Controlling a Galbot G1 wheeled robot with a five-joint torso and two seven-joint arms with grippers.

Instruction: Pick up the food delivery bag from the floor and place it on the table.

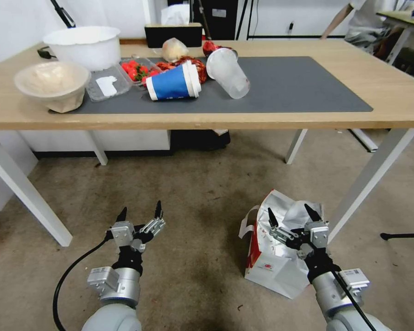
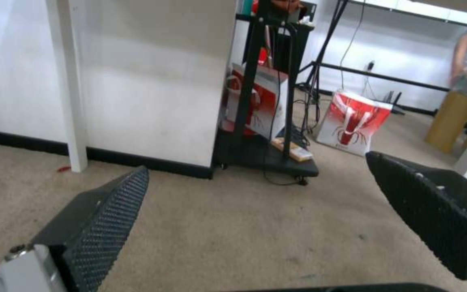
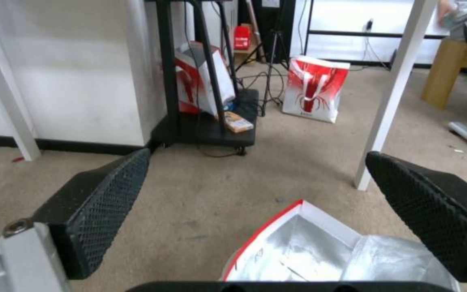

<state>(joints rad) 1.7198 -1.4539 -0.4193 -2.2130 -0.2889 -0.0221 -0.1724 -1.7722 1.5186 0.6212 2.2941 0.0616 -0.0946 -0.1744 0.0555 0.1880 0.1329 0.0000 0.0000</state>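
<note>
The food delivery bag, white with a red side panel and silver foil lining, stands on the brownish floor at the right, near a white table leg. Its open foil mouth lies just below my right gripper. That right gripper hovers open directly above the bag's top, holding nothing. My left gripper is open too, over bare floor well to the left of the bag. The light-wood table with its dark grey mat spans the view beyond.
On the table's left half sit a white bowl, a beige bowl, a strawberry tray, a tipped blue cup and a clear cup. White table legs flank the bag. A black cart and a red-white bag stand farther back.
</note>
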